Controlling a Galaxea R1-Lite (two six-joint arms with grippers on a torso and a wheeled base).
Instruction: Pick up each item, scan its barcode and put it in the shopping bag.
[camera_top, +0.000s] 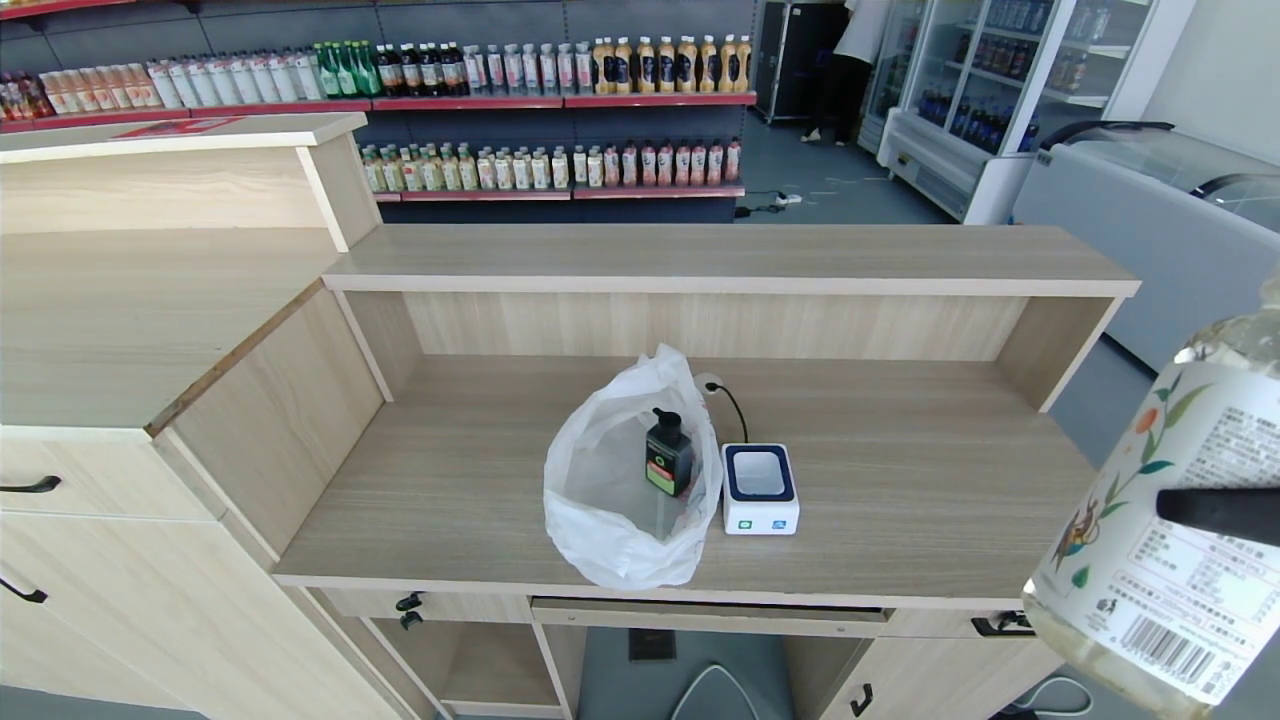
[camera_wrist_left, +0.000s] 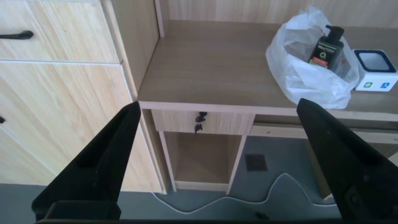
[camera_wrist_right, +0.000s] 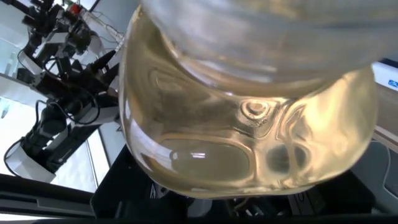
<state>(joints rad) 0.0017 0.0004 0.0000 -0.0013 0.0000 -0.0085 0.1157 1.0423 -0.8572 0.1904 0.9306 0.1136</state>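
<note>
- at the right end effector (camera_top: 1205, 515), a clear bottle (camera_top: 1170, 480) of pale liquid is pinched across its labelled body; one dark finger crosses the label.
- the clear bottle hangs tilted in the air, off the near corner of the worktop (camera_top: 900, 470) and touching nothing else.
- below the finger, the barcode (camera_top: 1165, 650) sits uncovered near the bottle's base. judgement: the mid-body grip leaves the code readable.
- seen from the right wrist, the bottle's neck and shoulder lie directly ahead of the end effector.
- forward of the right end effector and toward the other arm, well apart from it, the scanner (camera_top: 760, 488) rests on the worktop with its window facing up. judgement: the barcode must be turned down toward that window.
- on the scanner's far side from the right end effector, touching it, stands the shopping bag (camera_top: 600, 500) with its mouth open upward. a dark pump bottle (camera_top: 669, 455) stands upright inside. judgement: one item is bagged, and this placing keeps the scan-to-bag move short.
- the left end effector (camera_wrist_left: 214, 168) is spread wide and holds nothing. it sits high, before the worktop's front edge, with the shopping bag beyond and below it. judgement: it is parked clear of the transfer path.
- step in hand, as judged: pickup done, scan not yet done.
- risk, as judged: a smooth, heavy bottle may slip when rotated.
</note>
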